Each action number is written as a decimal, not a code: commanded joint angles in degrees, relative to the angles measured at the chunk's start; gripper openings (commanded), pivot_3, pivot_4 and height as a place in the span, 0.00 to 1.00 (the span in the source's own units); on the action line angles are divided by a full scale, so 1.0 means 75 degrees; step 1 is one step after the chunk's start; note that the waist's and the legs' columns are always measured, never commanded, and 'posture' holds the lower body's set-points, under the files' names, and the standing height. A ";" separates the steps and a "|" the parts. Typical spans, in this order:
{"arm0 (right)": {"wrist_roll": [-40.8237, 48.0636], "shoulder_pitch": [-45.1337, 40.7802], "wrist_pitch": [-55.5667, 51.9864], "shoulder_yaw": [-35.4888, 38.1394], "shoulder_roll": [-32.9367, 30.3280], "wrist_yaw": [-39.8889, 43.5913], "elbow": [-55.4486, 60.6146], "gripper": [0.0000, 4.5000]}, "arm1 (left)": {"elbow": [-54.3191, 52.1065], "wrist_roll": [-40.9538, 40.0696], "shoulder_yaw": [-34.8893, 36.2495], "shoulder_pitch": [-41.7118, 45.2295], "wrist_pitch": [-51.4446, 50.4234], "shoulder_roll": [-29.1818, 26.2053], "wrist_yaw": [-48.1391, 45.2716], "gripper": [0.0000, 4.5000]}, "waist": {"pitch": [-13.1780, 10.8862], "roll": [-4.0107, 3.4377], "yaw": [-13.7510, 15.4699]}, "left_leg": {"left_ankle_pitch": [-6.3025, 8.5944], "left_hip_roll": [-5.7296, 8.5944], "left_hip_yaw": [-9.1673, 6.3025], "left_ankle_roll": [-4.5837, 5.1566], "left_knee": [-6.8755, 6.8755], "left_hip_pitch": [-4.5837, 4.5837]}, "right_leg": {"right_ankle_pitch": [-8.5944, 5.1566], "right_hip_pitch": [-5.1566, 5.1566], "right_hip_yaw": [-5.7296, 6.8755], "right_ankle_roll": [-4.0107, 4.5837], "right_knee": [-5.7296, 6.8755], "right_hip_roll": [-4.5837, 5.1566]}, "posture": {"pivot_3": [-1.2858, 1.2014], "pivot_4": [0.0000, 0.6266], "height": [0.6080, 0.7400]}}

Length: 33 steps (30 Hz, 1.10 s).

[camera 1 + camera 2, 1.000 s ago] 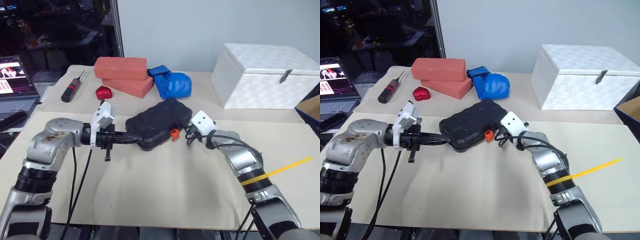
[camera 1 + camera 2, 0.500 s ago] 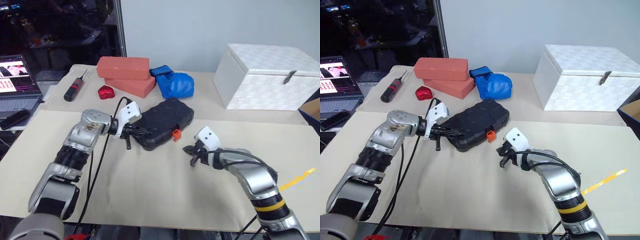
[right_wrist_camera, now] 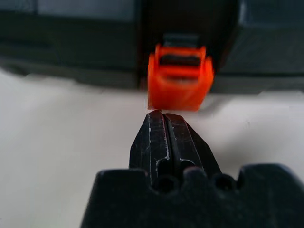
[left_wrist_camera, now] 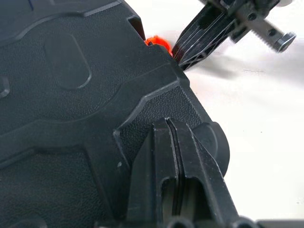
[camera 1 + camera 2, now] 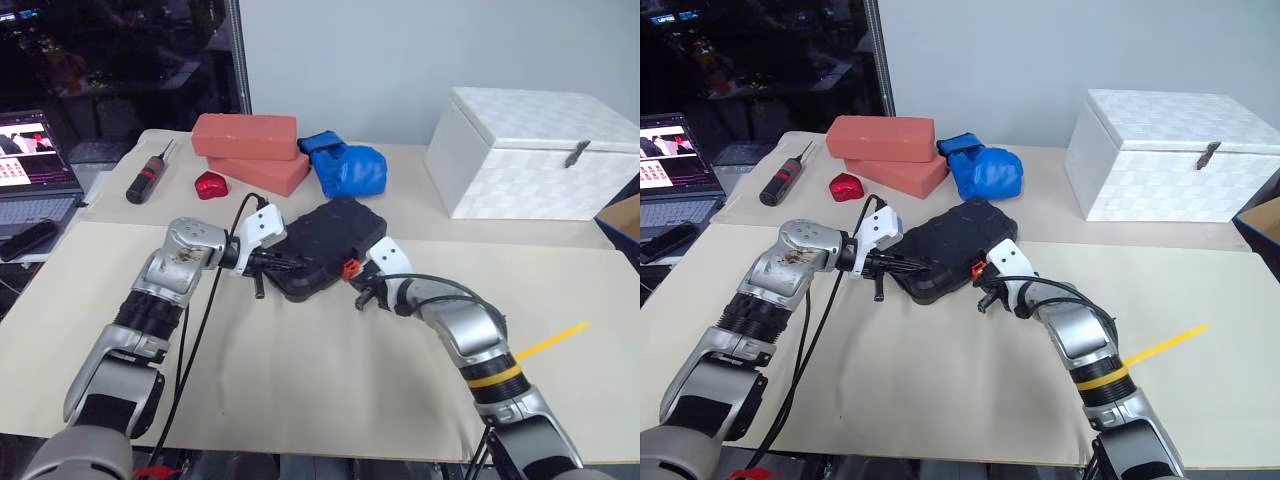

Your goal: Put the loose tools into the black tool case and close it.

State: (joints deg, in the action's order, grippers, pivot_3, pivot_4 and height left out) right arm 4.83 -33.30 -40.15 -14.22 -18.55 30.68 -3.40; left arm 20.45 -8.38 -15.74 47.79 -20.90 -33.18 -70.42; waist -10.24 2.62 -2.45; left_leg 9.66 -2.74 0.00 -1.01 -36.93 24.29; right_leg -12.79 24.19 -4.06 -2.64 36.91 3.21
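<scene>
The black tool case (image 5: 327, 243) lies shut on the mat, its orange latch (image 5: 349, 268) on the near edge. My left gripper (image 5: 288, 262) is shut, and its fingertips (image 4: 167, 126) rest on the lid at the case's near left corner. My right gripper (image 5: 356, 284) is also shut, empty, and its fingertips (image 3: 164, 117) stand just in front of the orange latch (image 3: 179, 83); I cannot tell whether they touch it. The left wrist view also catches the right gripper (image 4: 190, 52) beside the latch (image 4: 159, 42). The loose tools are out of view.
Behind the case lie two red bricks (image 5: 248, 137), a blue glove (image 5: 347, 166), a small red object (image 5: 210, 185) and a stubby black screwdriver (image 5: 144, 181). A white box (image 5: 540, 150) stands back right, a laptop (image 5: 30, 165) at the left. A yellow strip (image 5: 552, 339) sticks out from my right arm.
My right gripper, drawn back from the case half a second ago, has returned to the orange latch. The left gripper moved further onto the case's corner early on, then stayed.
</scene>
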 commanded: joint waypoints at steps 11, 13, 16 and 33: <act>-0.0063 0.0112 0.1119 0.0601 0.0291 -0.0441 0.0419 0.00 | -0.0215 0.0271 -0.0129 -0.0611 -0.0247 -0.0013 0.0075 0.01 | 0.0001 -0.0001 -0.0045 | -0.0001 0.0000 0.0000 0.0001 0.0000 -0.0005 | 0.0004 0.0003 -0.0003 0.0004 0.0010 -0.0001 | 0.52 0.24 0.97; -0.0074 0.0209 0.1025 0.0693 0.0297 -0.0534 0.0713 0.00 | -0.0215 0.0288 -0.0135 -0.0646 -0.0240 0.0008 0.0088 0.01 | 0.0001 -0.0001 -0.0045 | -0.0001 0.0000 0.0000 0.0001 0.0002 -0.0001 | 0.0002 0.0005 -0.0003 0.0002 0.0007 -0.0001 | 0.52 0.24 0.97; -0.0039 0.0294 0.0808 0.0755 0.0318 -0.0611 0.1094 0.00 | -0.0249 0.0302 -0.0138 -0.0691 -0.0267 0.0025 0.0092 0.01 | 0.0001 -0.0002 -0.0050 | -0.0001 0.0000 0.0001 0.0001 0.0004 -0.0002 | 0.0001 0.0007 -0.0005 0.0002 0.0008 -0.0001 | 0.52 0.24 0.97; 0.0237 0.1006 -0.0351 0.1132 0.0383 -0.0809 0.2414 0.00 | -0.0367 0.0330 -0.0129 -0.0852 -0.0366 0.0077 0.0185 0.01 | 0.0016 -0.0020 0.0014 | -0.0001 -0.0001 0.0001 0.0001 0.0012 -0.0004 | -0.0005 0.0000 -0.0002 0.0002 -0.0004 0.0001 | 0.52 0.24 0.97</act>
State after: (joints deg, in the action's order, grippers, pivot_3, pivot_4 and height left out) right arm 5.89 -26.81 -40.28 -8.07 -14.41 25.10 9.72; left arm 16.30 -7.90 -13.44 44.11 -21.59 -32.52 -68.25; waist -10.12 2.47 -2.34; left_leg 9.66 -2.75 0.00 -1.00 -36.83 24.28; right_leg -12.87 24.20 -4.07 -2.63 36.88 3.23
